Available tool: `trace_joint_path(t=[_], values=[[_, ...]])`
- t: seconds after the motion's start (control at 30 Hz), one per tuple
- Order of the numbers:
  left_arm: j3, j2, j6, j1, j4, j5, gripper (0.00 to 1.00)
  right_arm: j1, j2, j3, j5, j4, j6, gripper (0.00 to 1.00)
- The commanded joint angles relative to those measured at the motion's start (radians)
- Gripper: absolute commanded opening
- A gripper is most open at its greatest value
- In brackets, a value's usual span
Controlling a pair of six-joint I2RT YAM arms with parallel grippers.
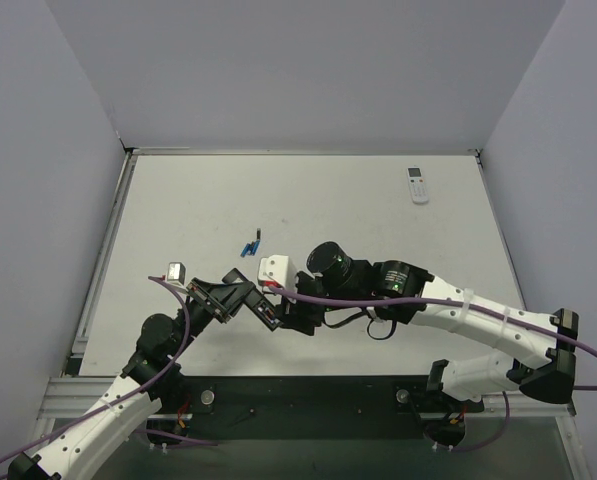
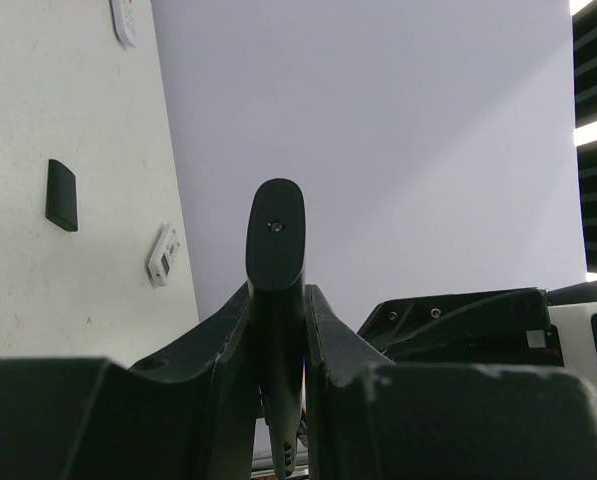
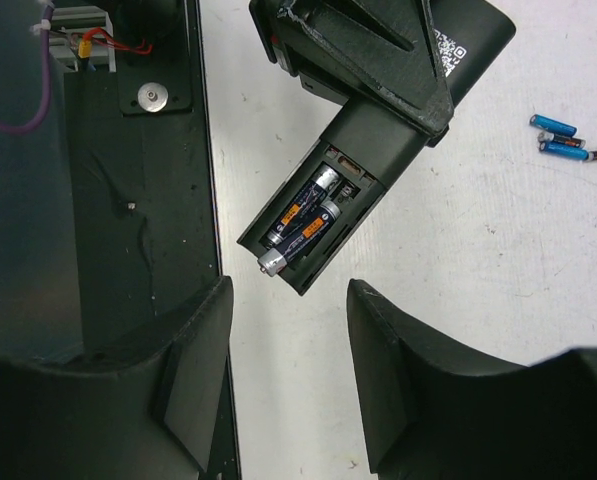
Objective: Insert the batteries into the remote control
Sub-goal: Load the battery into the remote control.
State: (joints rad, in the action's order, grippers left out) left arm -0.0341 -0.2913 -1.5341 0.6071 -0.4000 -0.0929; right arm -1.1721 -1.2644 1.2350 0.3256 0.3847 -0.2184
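Note:
My left gripper is shut on the black remote control and holds it tilted above the table. In the left wrist view the remote stands edge-on between the fingers. Its back compartment is open, with two dark batteries in it; one sticks out past the lower end. My right gripper is open and empty, hovering just short of that end; it also shows from above. A few loose batteries, blue and dark, lie on the table.
A white remote with a screen lies at the far right. A small white remote and a small black flat cover lie on the table. The black base plate runs along the near edge.

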Motion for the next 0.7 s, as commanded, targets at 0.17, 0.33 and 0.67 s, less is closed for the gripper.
trace_joint_path(t=[0.17, 0.33, 0.67], values=[[0.043, 0.0, -0.006, 0.0, -0.045, -0.027, 0.0, 0.012, -0.027, -0.006, 0.021, -0.033, -0.015, 0.42], [0.04, 0.0, -0.006, 0.0, -0.046, -0.033, 0.0, 0.017, -0.035, -0.009, 0.021, -0.035, -0.013, 0.4], [0.04, 0.001, -0.008, 0.0, -0.046, -0.036, 0.0, 0.02, -0.043, -0.009, 0.023, -0.04, -0.01, 0.39]])
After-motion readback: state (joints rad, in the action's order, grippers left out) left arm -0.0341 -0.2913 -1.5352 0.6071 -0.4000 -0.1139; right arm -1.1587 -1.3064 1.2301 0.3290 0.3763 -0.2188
